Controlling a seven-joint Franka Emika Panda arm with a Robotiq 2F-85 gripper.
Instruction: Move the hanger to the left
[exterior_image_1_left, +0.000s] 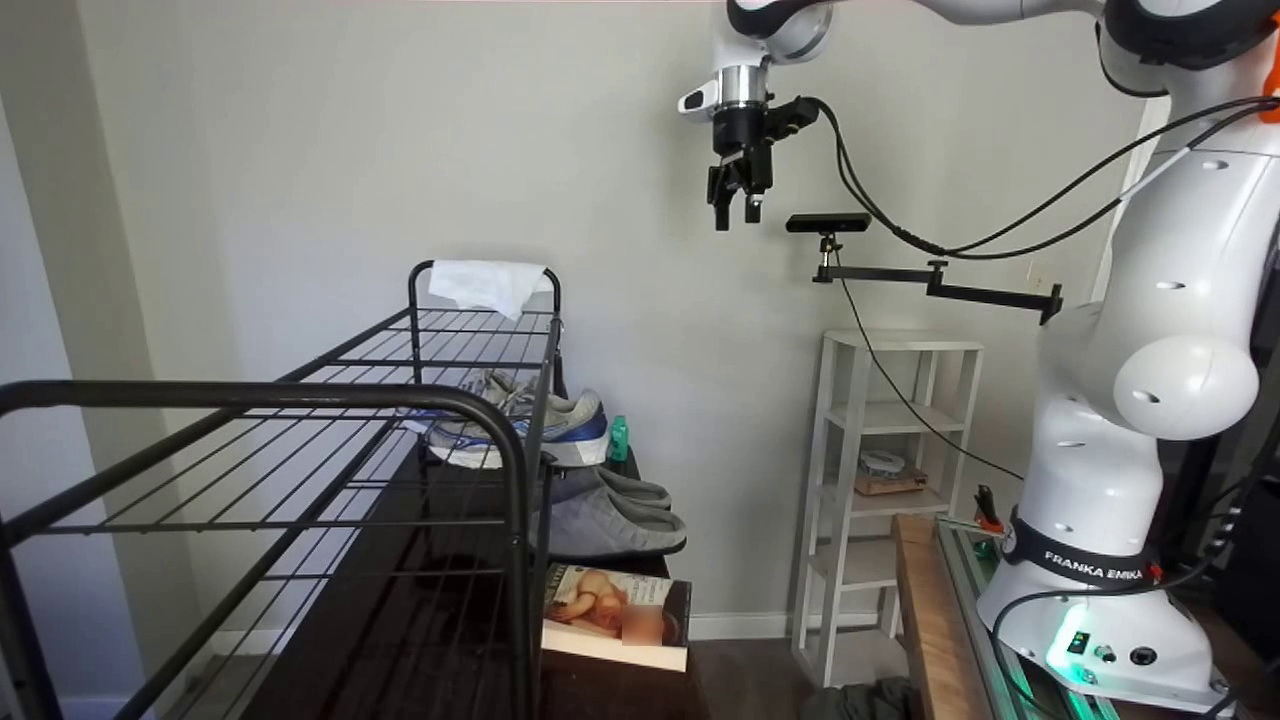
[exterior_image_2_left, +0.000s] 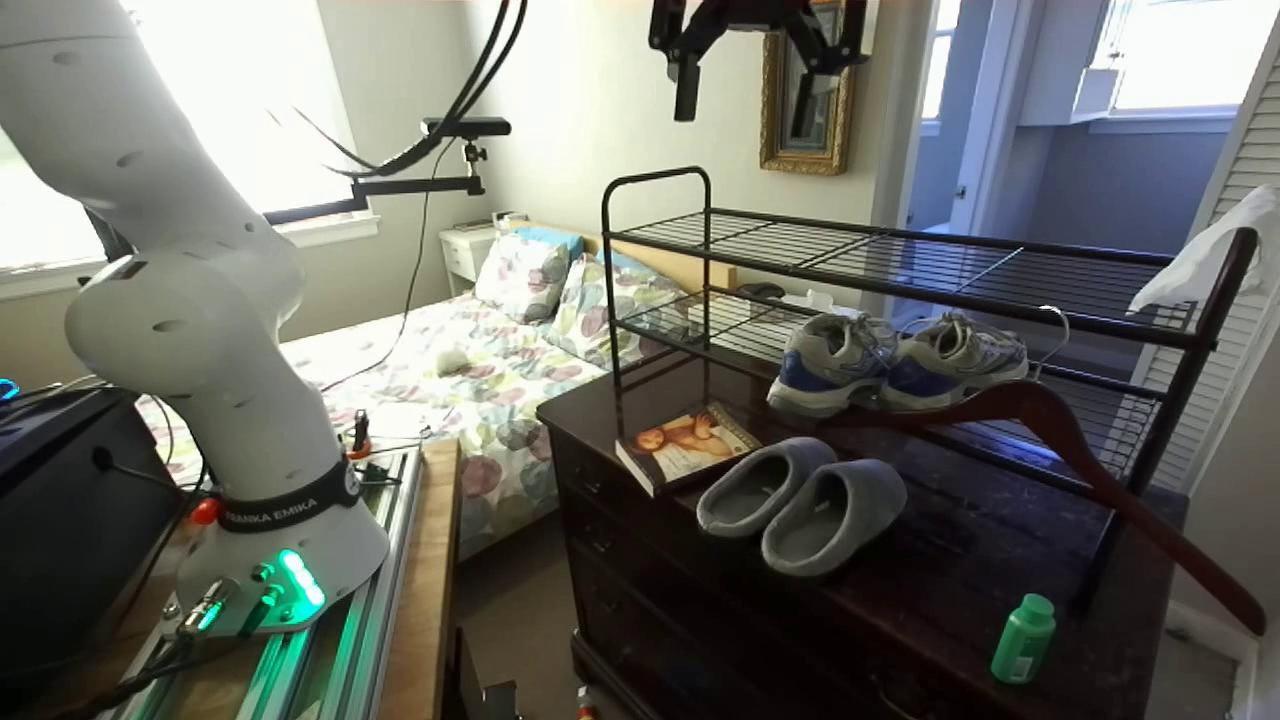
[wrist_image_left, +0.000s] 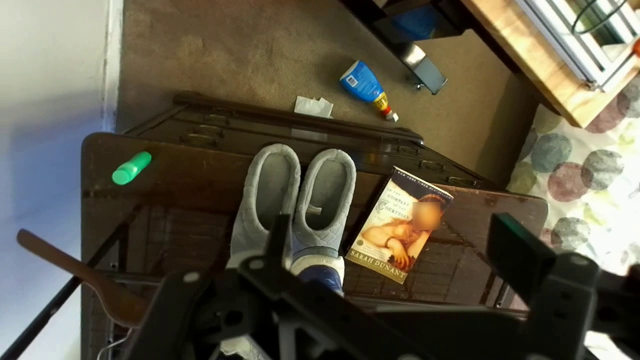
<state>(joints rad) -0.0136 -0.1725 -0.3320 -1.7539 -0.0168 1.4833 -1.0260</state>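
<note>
here, free air parts gripper (exterior_image_2_left: 744, 112) from hanger (exterior_image_2_left: 1074, 448) and dresser edge (wrist_image_left: 200, 153).

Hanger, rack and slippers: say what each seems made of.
Hanger: probably wood, perhaps varnished; smooth, reddish brown and thickly contoured. Hook: likely metal, thin and bright.
Rack: apparently black coated metal, slim, rounded, faintly shiny.
Slippers: seemingly matte quilted fabric, stitched lines in the wrist view.
</note>
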